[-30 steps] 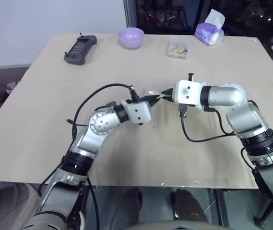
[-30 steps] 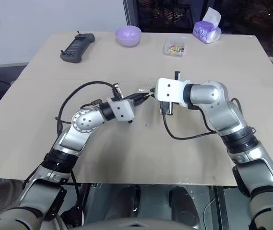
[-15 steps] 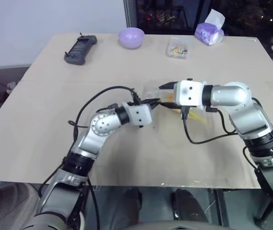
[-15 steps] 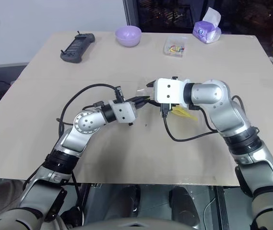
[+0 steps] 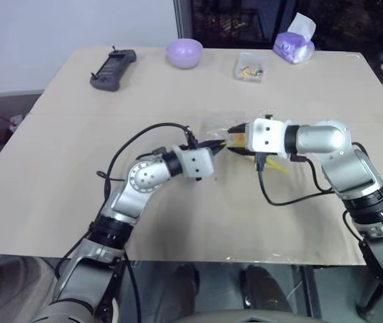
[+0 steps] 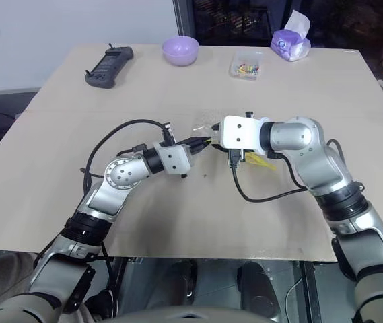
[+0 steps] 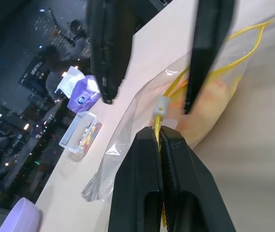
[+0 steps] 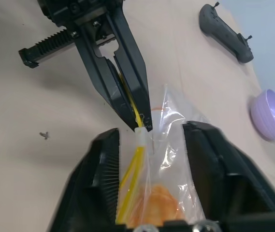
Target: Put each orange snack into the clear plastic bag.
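Observation:
The clear plastic bag hangs between my two grippers over the middle of the table. Its yellow seal strip is pinched by my left gripper, which is shut on it. The orange snack sits inside the bag and shows through the plastic. My right gripper faces the left one, and its two fingers stand apart on either side of the bag's top. From above, both grippers meet tip to tip at the bag.
Along the table's far edge lie a black handset, a purple bowl, a small clear box of coloured bits and a purple tissue pack. Bare tabletop spreads around the arms.
The right gripper's fingers spread wide and then drew closer around the bag's top. The bag, with the snack and its yellow print, now shows beside the right hand. The left arm has kept still.

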Robot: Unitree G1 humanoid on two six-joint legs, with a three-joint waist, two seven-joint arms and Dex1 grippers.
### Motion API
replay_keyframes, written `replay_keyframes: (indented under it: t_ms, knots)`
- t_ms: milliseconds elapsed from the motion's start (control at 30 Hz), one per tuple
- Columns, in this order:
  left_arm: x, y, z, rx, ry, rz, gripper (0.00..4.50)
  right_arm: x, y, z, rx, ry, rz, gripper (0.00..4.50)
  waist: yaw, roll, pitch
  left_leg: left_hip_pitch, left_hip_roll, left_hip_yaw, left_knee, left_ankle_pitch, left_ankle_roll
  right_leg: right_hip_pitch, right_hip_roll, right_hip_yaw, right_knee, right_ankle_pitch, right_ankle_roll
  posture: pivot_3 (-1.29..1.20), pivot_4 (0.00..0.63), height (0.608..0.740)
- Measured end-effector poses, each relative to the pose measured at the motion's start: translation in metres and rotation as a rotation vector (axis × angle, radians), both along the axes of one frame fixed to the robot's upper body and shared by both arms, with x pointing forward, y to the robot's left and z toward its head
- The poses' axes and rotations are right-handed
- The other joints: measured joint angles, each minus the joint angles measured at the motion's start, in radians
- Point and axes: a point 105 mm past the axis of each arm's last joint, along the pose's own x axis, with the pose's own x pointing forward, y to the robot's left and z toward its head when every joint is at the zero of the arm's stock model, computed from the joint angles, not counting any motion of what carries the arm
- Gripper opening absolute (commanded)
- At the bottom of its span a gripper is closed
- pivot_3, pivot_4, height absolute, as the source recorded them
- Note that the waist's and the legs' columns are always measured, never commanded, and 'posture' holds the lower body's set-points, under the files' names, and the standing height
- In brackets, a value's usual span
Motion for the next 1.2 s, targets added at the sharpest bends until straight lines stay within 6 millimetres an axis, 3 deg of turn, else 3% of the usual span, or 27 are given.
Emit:
replay_keyframes:
  t_ms: [33,767,867,1200]
  knots:
    - [0.0002,0.0004,0.0004,-0.002,-0.001,0.002,0.0,-0.0002,0.0006,-0.0007,-0.002,0.002,0.002,0.26,0.0,0.0,0.0,0.0,0.0,0.0,0.0,0.0,0.0,0.0,0.0,0.0,0.0,0.0,0.0,0.0,0.15,0.74]
    - [0.0006,0.0011,0.0004,0.0,-0.001,0.005,0.0,0.0007,0.0027,-0.0042,-0.007,0.005,-0.007,0.26,0.0,0.0,0.0,0.0,0.0,0.0,0.0,0.0,0.0,0.0,0.0,0.0,0.0,0.0,0.0,0.0,0.15,0.74]
    - [0.0004,0.0008,0.0,0.003,-0.002,0.004,0.0,0.0015,0.002,-0.0047,-0.007,0.008,-0.015,1.06,0.0,0.0,0.0,0.0,0.0,0.0,0.0,0.0,0.0,0.0,0.0,0.0,0.0,0.0,0.0,0.0,0.15,0.74]
    - [0.0002,0.0008,-0.0008,0.006,0.0,0.003,0.0,0.0033,0.0007,-0.0058,-0.008,0.014,-0.029,1.06,0.0,0.0,0.0,0.0,0.0,0.0,0.0,0.0,0.0,0.0,0.0,0.0,0.0,0.0,0.0,0.0,0.15,0.74]
